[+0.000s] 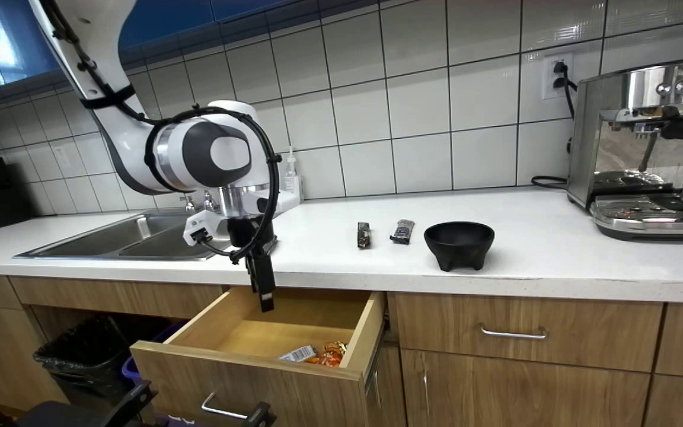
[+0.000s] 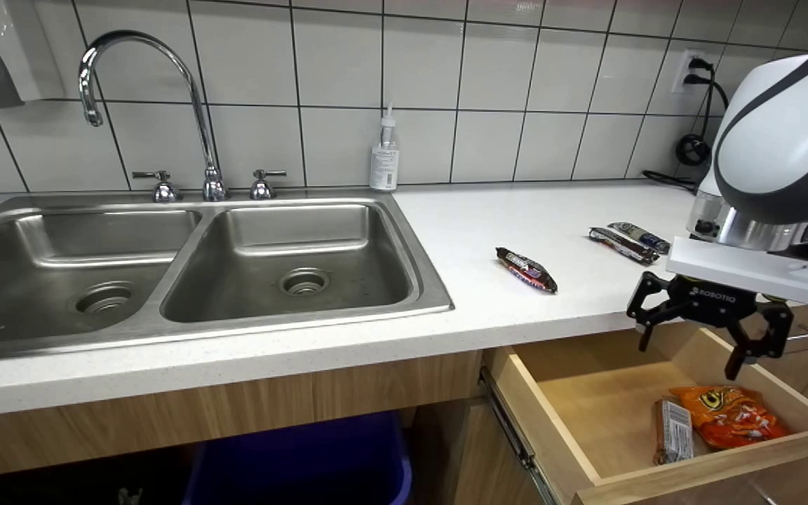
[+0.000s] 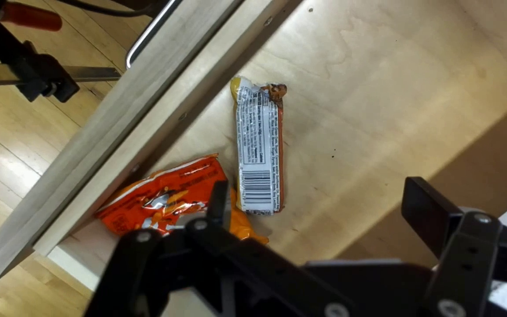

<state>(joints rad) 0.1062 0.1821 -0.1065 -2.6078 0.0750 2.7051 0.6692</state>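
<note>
My gripper (image 2: 688,358) is open and empty. It hangs pointing down over the pulled-out wooden drawer (image 2: 555,424); the gripper also shows in an exterior view (image 1: 267,303). In the wrist view its fingers (image 3: 317,187) are wide apart above the drawer floor. A wrapped bar (image 3: 259,145) with a white barcode label lies in the drawer, near its front wall. An orange snack bag (image 3: 165,198) lies beside the bar in the front corner, partly hidden by one finger. Both also show in an exterior view, the bar (image 2: 676,431) and the bag (image 2: 730,414).
On the white counter (image 2: 460,315) lie a dark wrapped bar (image 2: 526,270) near the steel sink (image 2: 439,298) and two more bars (image 1: 364,235) (image 1: 402,231). A black bowl (image 1: 459,244) and an espresso machine (image 1: 661,148) stand farther along. A black-lined bin (image 1: 86,356) stands below.
</note>
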